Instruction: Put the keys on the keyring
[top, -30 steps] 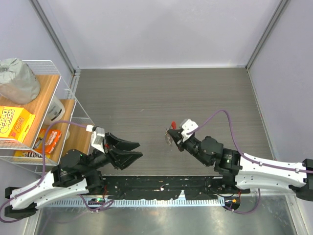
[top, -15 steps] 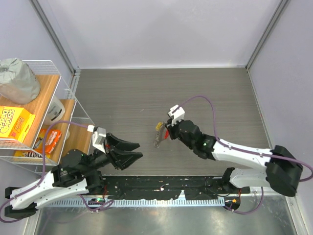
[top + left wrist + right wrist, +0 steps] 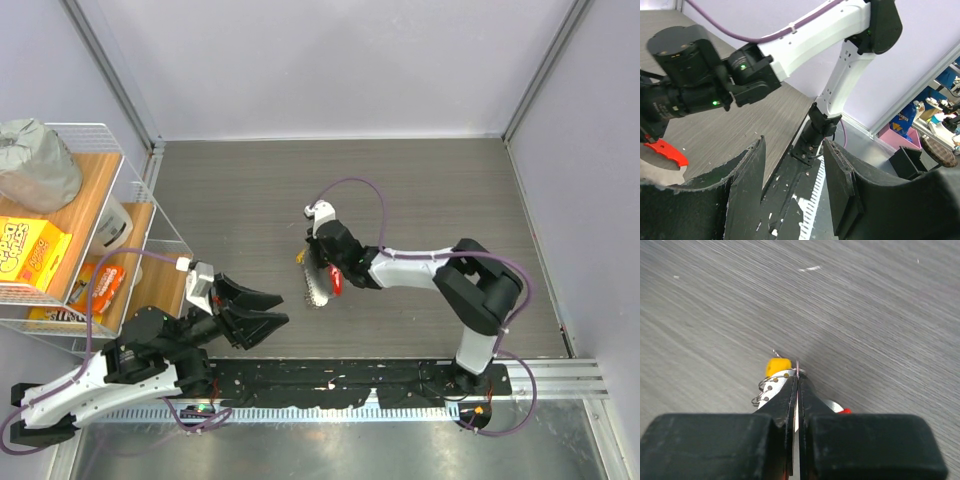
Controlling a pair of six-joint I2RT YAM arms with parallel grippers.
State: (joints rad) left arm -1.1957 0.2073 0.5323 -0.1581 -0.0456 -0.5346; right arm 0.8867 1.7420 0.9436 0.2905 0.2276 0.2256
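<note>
Because the thin wire of the keyring (image 3: 763, 389) is so fine, the right pincer (image 3: 796, 382) has its two jaws pressed flat together on it, with only a sliver of silvery wire showing in the seam between them. That grip looks meant to keep the ring steady and edge-on, so its loops stand clear of the tips. The key (image 3: 777, 366) sits right at the tips with its yellow head against the ring. I cannot tell from these views whether it is threaded on or only lies against the wire. The ring's red plastic piece (image 3: 334, 282) hangs to one side of the pincer, and a broad silvery piece trails below it over the middle of the tabletop (image 3: 420, 190). Whether the bunch touches the surface is not clear.

Well apart, near the front edge, the left pincer (image 3: 280, 307) holds nothing, its jaws half open and aimed toward the bunch. I judge it is waiting there to take the key or brace the ring.

A wire rack (image 3: 150, 215) stands at the left. The yellow box (image 3: 30, 252) on it bears red lettering, too small and skewed to read with confidence. No other writing or brand mark is legible anywhere.
</note>
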